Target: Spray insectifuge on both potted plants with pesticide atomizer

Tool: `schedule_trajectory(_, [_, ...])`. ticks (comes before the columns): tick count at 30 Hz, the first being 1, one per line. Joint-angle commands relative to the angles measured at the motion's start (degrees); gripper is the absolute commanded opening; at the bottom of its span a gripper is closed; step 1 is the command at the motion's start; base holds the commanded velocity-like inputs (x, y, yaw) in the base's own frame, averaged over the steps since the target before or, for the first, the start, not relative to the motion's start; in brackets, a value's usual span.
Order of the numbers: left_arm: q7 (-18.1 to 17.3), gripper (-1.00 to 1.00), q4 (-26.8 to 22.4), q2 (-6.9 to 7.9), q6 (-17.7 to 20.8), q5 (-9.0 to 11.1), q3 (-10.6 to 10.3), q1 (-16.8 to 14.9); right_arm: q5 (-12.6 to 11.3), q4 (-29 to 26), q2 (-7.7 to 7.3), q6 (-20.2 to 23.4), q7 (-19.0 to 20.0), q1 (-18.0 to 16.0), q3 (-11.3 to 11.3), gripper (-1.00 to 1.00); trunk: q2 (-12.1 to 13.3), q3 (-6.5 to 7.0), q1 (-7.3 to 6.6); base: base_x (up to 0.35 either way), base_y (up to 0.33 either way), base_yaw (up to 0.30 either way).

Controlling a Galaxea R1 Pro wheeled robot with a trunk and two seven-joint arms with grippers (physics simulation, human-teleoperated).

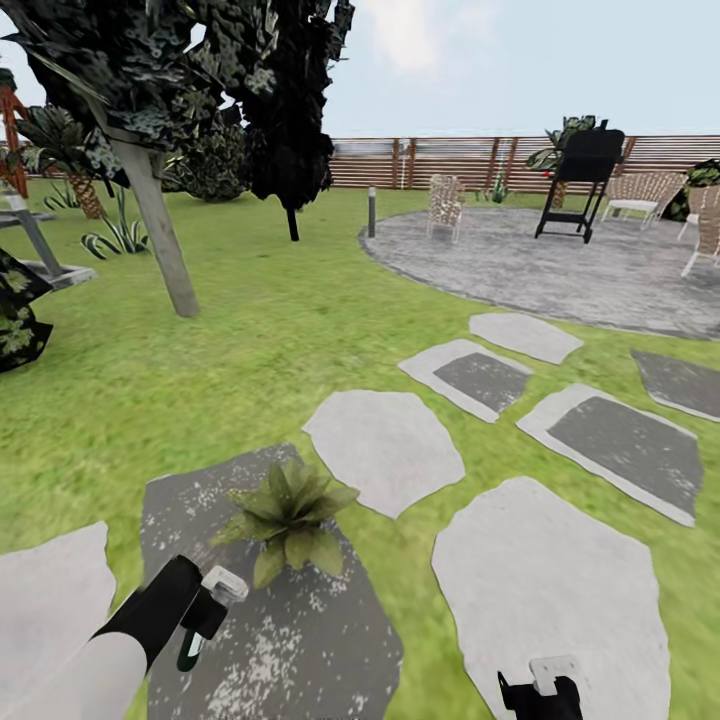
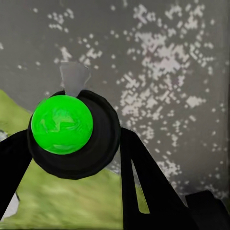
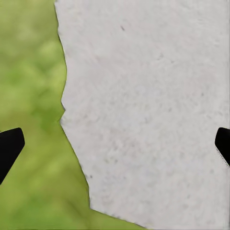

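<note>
A: Left gripper (image 1: 205, 615), low in the head view — what does it carry?

B: The pesticide atomizer (image 1: 208, 612). The jaws are clamped on its dark body, grey nozzle jutting out sideways, green-tipped end hanging down. In the left wrist view the bottle (image 2: 73, 132) sits end-on between the black fingers (image 2: 143, 177), a bright green disc facing the camera.

A: Position relative to the plant?

B: Near one potted plant (image 1: 290, 515), a leafy green rosette standing on a dark speckled stepping stone (image 1: 300, 640). The bottle hangs over that stone, beside the plant, not touching it.

A: Right gripper (image 1: 540, 695)?

B: At the frame's lower edge, over a pale stepping stone (image 1: 550, 590). In its wrist view the fingertips (image 3: 9, 146) stand wide apart, nothing between them, pale stone (image 3: 148, 110) and lawn (image 3: 31, 96) beneath.

A: Background?

B: Tree trunk (image 1: 160, 235), circular paved patio (image 1: 560, 265), chairs, brown slatted fence (image 1: 440, 160).
</note>
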Motion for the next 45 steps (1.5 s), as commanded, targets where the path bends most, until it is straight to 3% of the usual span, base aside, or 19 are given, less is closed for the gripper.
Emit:
schedule_trajectory(1, [-0.5, -1.0, -0.11, -0.05, 0.15, -0.61, 0.33, -0.03, 0.36, 0.05, 0.0, -0.25, 0.19, -0.04, -0.48, 1.0, -0.02, -0.05, -0.01, 0.018, -0.201, 0.277])
schedule_trajectory(12, [-0.47, -1.0, -0.2, -0.42, 0.17, -0.61, -0.01, -0.03, 0.36, 0.13, 0.09, -0.26, 0.19, -0.04, -0.48, 1.0, -0.02, -0.05, -0.01, 0.03, -0.07, 0.275])
schedule_trajectory(25, [-0.47, -1.0, 0.09, -0.49, 0.23, -0.64, -0.03, -0.03, 0.36, 0.09, 0.09, -0.26, 0.19, -0.04, -0.48, 1.0, -0.02, -0.05, -0.01, 0.15, -0.16, 0.036])
schedule_trajectory(45, [-0.44, -1.0, 0.29, -0.52, 0.34, -0.82, -0.11, -0.03, 0.36, 0.05, 0.1, -0.26, 0.19, -0.04, -0.48, 1.0, -0.02, -0.05, -0.01, -0.011, -0.089, 0.212])
